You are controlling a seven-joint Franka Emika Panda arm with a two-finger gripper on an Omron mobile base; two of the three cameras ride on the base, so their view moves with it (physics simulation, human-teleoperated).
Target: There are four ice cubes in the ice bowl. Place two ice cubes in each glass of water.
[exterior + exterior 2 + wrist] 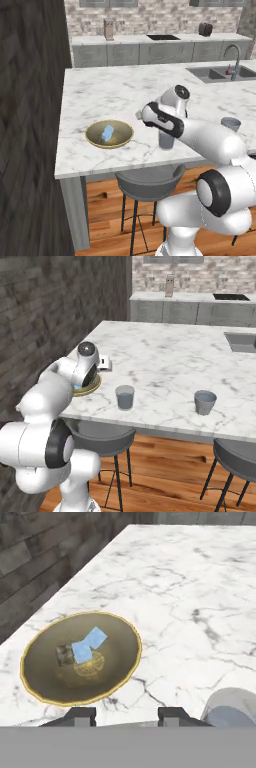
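The ice bowl (80,659) sits on the marble counter (200,587) near its left edge, ahead of and a little left of the gripper (127,714), whose jaws stand wide apart and hold nothing. Pale blue ice cubes (88,645) lie touching one another near the bowl's middle. One glass of water (125,397) stands just right of the bowl; the other glass (205,402) stands farther right, well apart.
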